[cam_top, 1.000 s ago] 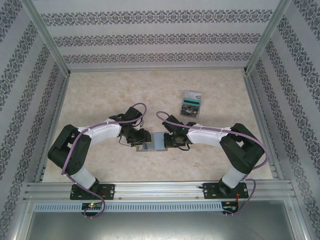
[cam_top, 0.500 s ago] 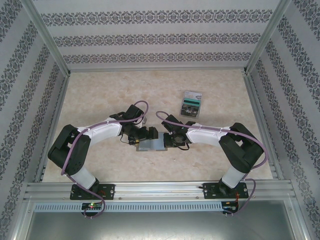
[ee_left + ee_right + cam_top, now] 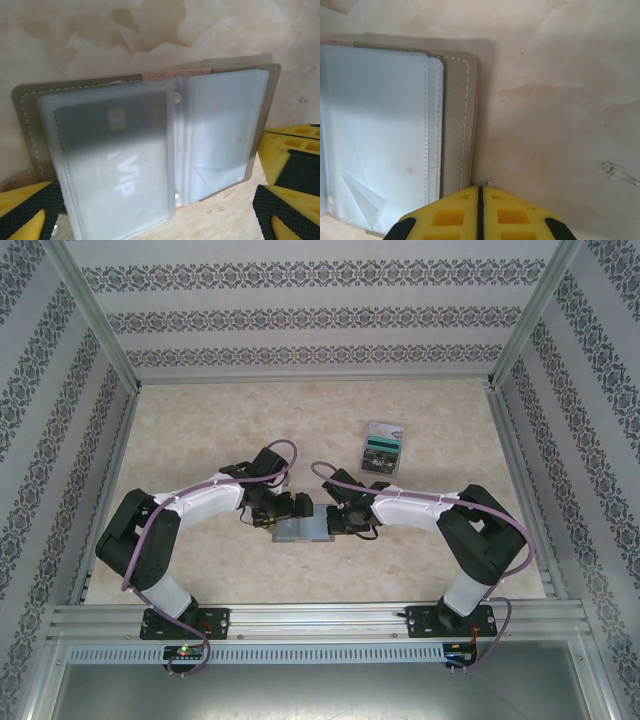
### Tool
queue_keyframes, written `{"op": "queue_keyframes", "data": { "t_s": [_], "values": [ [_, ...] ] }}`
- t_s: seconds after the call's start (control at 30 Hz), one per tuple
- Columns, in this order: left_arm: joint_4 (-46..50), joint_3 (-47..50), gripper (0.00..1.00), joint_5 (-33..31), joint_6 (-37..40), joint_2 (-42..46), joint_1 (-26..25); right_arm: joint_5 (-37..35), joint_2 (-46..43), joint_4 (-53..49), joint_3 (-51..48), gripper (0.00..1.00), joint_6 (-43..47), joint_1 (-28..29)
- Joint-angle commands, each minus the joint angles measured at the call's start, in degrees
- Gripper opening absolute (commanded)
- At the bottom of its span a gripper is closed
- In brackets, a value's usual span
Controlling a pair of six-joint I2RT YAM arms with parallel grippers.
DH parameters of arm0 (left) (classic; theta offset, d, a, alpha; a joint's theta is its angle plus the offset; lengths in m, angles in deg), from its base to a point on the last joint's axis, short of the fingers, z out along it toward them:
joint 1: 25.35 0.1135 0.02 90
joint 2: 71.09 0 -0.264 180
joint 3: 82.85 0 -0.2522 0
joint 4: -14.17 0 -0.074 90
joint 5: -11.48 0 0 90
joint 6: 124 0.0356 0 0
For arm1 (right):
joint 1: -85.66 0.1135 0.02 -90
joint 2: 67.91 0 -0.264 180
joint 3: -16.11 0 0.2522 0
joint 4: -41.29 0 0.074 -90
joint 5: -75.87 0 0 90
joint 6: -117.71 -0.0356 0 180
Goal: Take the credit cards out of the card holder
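The card holder [image 3: 303, 530] lies open and flat on the table between my two grippers. In the left wrist view its grey-brown cover [image 3: 30, 130] frames clear sleeves, and a grey credit card [image 3: 115, 165] marked "VIP" sits inside the left sleeve. My left gripper [image 3: 157, 200] hangs just above the holder, wide open, with nothing between its yellow-and-black fingers [image 3: 30, 212]. My right gripper [image 3: 480, 192] is shut. Its yellow tips rest at the right edge of the holder's cover [image 3: 455, 125]. From above, the left gripper [image 3: 293, 507] and right gripper [image 3: 338, 521] flank the holder.
A clear plastic case [image 3: 382, 448] with green-and-black contents lies at the back right of the beige table [image 3: 200, 430]. Patterned walls and metal rails enclose the workspace.
My left gripper has gone from half closed to wide open and stayed about where it was over the holder. The right gripper has stayed shut at the holder's right edge.
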Motion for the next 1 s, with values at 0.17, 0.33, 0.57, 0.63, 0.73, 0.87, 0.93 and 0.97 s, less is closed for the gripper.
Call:
{"op": "queue_keyframes", "data": {
  "t_s": [0.17,0.33,0.57,0.63,0.73,0.87,0.93,0.97],
  "values": [
    [0.3,-0.5,0.96,-0.4,0.4,0.1,-0.6,1.6,2.2,2.7,0.7,0.00,-0.2,1.1],
    [0.3,-0.1,0.96,0.3,0.6,-0.6,-0.7,1.7,2.4,2.8,0.7,0.00,-0.2,1.1],
    [-1.3,0.5,0.94,2.2,0.4,-2.1,-0.6,1.9,2.4,2.8,0.7,0.00,-0.3,1.2],
    [-1.9,0.6,0.94,2.9,0.2,-2.6,-0.6,1.9,2.4,2.8,0.7,0.00,-0.3,1.1],
    [-2.7,1.0,0.93,3.8,0.0,-2.9,-0.7,1.9,2.3,2.8,0.7,0.00,-0.3,1.1],
    [-4.5,1.2,0.91,6.0,-0.2,-2.4,-0.8,1.9,2.4,2.9,0.6,0.00,-0.4,1.2],
    [-5.3,1.2,0.91,7.1,-0.2,-1.9,-0.8,1.9,2.5,2.8,0.7,0.00,-0.5,1.2],
    [-5.2,1.1,0.92,7.1,-0.1,-1.7,-0.8,1.9,2.5,2.8,0.7,0.00,-0.4,1.2]
  ]
}}
